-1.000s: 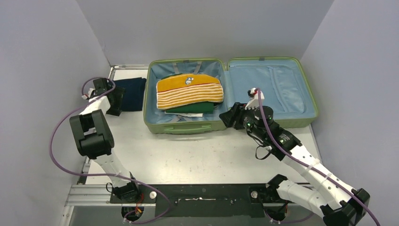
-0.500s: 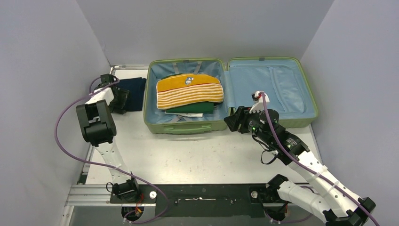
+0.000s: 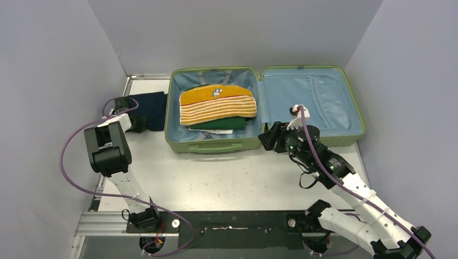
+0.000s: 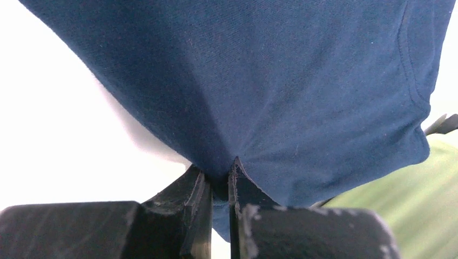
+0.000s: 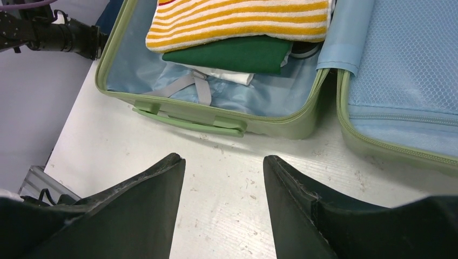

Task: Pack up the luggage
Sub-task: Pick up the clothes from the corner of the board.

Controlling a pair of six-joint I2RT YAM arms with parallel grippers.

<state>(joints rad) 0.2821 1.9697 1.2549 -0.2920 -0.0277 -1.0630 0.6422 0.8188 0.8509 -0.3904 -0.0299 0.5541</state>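
From above, the luggage [image 3: 210, 144] lies wide open at the far side of the worktop [image 3: 227, 178], its left half holding a yellow-and-white striped top [image 3: 219, 105] stacked on a folded green garment [image 3: 219, 124], while its lid half [image 3: 313, 97] on the right shows only blue lining. Just beside the case's left wall, a navy garment [image 3: 154, 108] rests on the worktop, with the left end effector [image 3: 132, 120] at its near edge. The right end effector [image 3: 273, 137] hovers near the case's front right corner, touching nothing. The left wrist camera shows that arm's end effector pressed together on a fold of the navy garment, the cloth puckering where the two fingertips [image 4: 197, 181] pinch it; a strip of the pale green shell shows at lower right. The right wrist camera looks past its own spread, empty fingers [image 5: 156, 183] to the case's front wall and handle, with a white cloth [image 5: 229, 75] and grey straps [image 5: 189, 86] visible beneath the green garment. Packing appears well under way: several folded items are in, and the navy garment is gripped but not yet lifted across. Carrying it over the rim, laying it on the stack and, most likely, closing the lid all seem left to do.
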